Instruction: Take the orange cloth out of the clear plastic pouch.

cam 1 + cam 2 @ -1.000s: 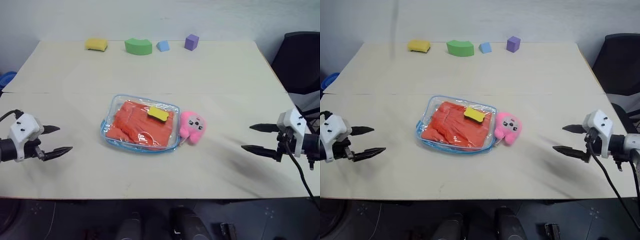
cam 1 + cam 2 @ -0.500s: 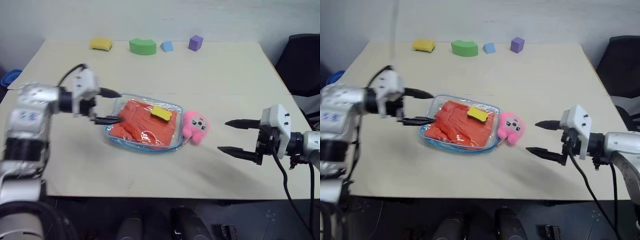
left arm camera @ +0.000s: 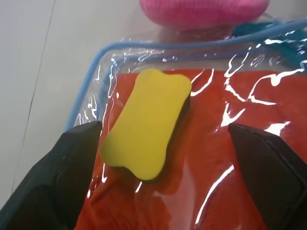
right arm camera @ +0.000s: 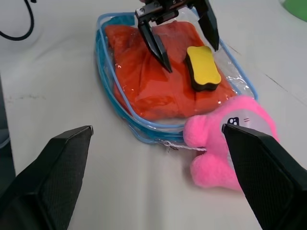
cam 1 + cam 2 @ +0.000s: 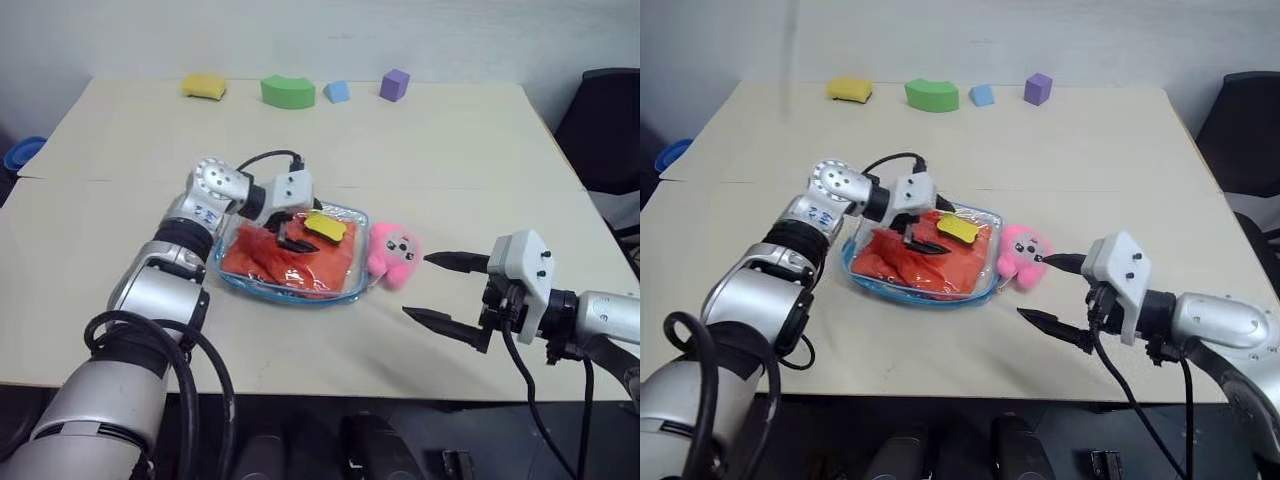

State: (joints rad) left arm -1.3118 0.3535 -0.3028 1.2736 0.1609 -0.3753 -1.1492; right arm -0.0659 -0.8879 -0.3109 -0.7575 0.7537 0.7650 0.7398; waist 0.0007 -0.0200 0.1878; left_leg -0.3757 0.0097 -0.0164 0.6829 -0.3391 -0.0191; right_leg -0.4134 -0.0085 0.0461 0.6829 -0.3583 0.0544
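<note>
– Left gripper [image 5: 294,228] hovers spread wide and empty over the clear plastic pouch [image 5: 228,272]; why there?
– Probably because the orange cloth [image 5: 268,255] lies sealed inside, under a yellow sponge [image 5: 326,226] resting on top.
– And the right gripper [image 5: 440,291]?
– Wide apart, holding nothing, waiting just beyond the pink plush toy [image 5: 392,254], likely ready to steady the pouch.

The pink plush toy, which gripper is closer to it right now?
Right. The right gripper sits open just beside the pink plush toy, while the left gripper hovers open over the clear plastic pouch, on the toy's far side.
</note>
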